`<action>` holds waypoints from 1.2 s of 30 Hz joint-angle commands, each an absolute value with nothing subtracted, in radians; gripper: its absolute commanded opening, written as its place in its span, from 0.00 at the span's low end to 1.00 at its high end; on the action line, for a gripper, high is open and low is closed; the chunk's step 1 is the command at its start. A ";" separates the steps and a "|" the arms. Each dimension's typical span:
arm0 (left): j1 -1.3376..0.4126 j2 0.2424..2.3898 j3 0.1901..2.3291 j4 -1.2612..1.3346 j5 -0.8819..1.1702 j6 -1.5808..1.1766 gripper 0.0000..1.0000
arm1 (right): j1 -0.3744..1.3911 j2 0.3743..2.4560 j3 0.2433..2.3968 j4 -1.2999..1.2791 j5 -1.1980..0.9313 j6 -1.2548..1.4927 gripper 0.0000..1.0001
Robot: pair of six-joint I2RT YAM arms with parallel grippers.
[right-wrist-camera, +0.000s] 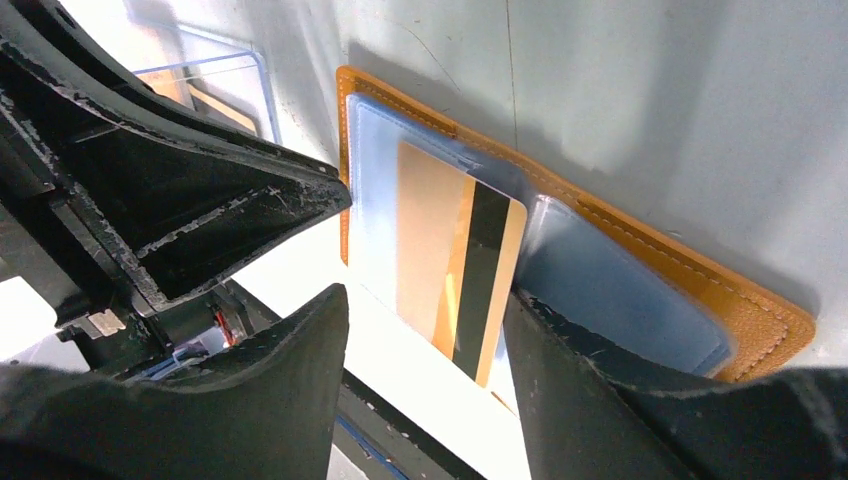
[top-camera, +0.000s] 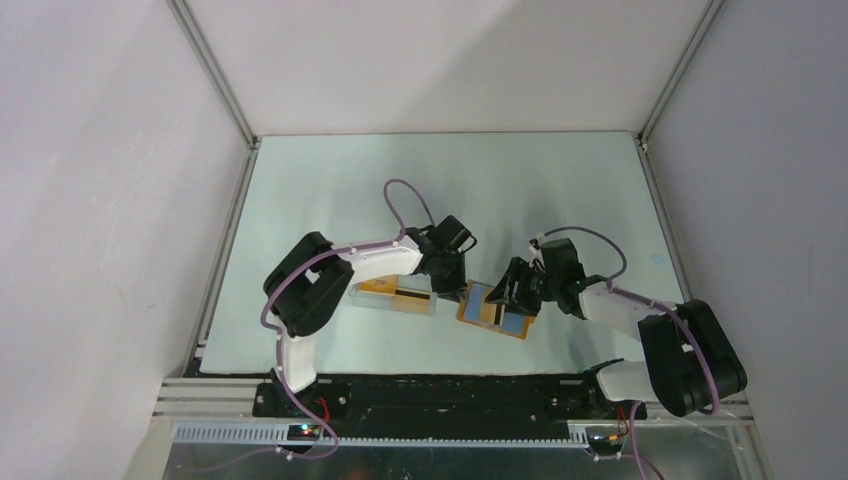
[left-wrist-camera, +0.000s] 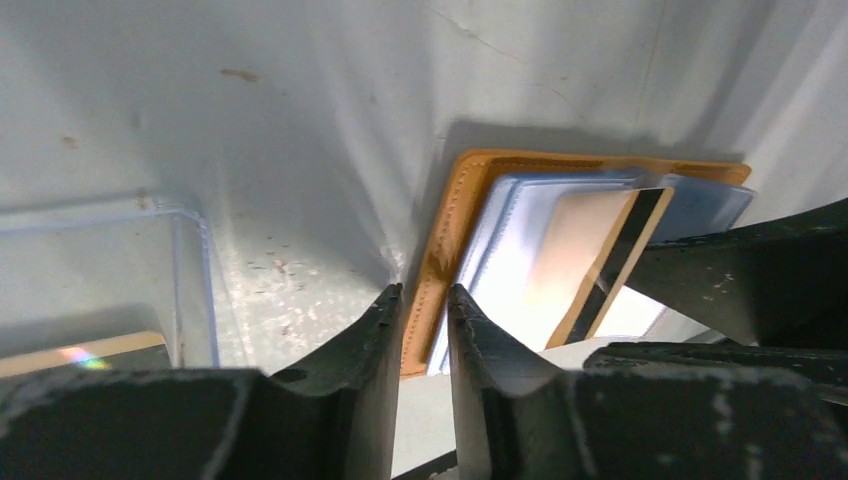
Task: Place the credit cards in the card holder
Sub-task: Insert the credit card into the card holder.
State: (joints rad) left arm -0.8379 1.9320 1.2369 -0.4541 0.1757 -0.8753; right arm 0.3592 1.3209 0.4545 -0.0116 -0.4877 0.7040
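Note:
The card holder point(top-camera: 512, 326) point(right-wrist-camera: 700, 290) point(left-wrist-camera: 455, 220) lies open on the table, orange rim around blue-grey pockets. A golden credit card point(right-wrist-camera: 450, 260) point(left-wrist-camera: 590, 250) with a dark stripe sits partway in its left pocket, and its near end sticks out. My right gripper point(right-wrist-camera: 425, 300) point(top-camera: 512, 290) is open astride that end, and one finger is at the card's striped edge. My left gripper point(left-wrist-camera: 425, 292) point(top-camera: 455, 292) stands over the holder's left rim. Its jaws are a narrow gap apart, and the orange border shows through the gap. Another credit card point(top-camera: 400, 293) point(left-wrist-camera: 70, 355) lies in a clear box.
The clear plastic box point(top-camera: 385, 300) point(left-wrist-camera: 190, 260) point(right-wrist-camera: 230, 75) sits just left of the holder, under the left arm. The two grippers stand close together over the holder. Grey walls enclose the table on three sides.

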 commanded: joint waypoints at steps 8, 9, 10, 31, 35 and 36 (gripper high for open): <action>-0.835 1.927 1.211 -0.511 0.110 -0.869 0.28 | 0.370 1.341 0.501 -0.107 -0.447 0.681 0.66; -0.835 1.932 1.212 -0.510 0.113 -0.867 0.25 | 0.372 1.345 0.501 -0.100 -0.454 0.686 0.65; -0.835 1.933 1.214 -0.510 0.117 -0.865 0.19 | 0.373 1.348 0.502 -0.096 -0.458 0.689 0.62; -0.859 1.900 1.197 -0.511 0.126 -0.889 0.00 | 0.481 1.513 0.654 -0.030 -0.506 0.767 0.50; -0.862 1.897 1.186 -0.510 0.123 -0.896 0.00 | 0.482 1.500 0.677 -0.019 -0.543 0.775 0.33; -0.862 1.897 1.185 -0.511 0.122 -0.898 0.00 | 0.482 1.494 0.681 -0.022 -0.548 0.778 0.31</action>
